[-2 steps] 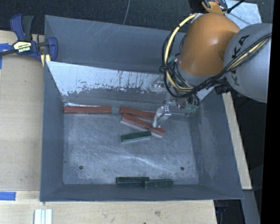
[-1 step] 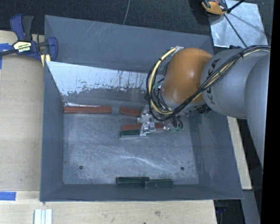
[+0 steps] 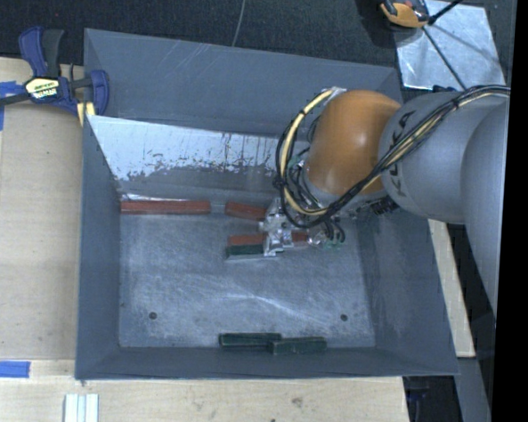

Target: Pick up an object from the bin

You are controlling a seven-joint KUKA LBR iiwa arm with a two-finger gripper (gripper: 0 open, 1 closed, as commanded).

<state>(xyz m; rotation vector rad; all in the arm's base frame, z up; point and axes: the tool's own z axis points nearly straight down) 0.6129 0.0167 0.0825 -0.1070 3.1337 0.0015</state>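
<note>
1. Where the gripper [image 3: 274, 239] hangs near the centre of the bin [image 3: 100, 267], you see a short reddish-brown bar [image 3: 242, 243] lying flat beside it.
2. The arm [image 3: 445, 163] reaches down from the right.
3. You cannot tell its grip state.

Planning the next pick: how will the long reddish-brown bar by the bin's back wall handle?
The long reddish-brown bar looks straight and flat, so probably stiff and unlikely to roll. Lying against the bin's wall, it may be awkward to grasp.
</note>
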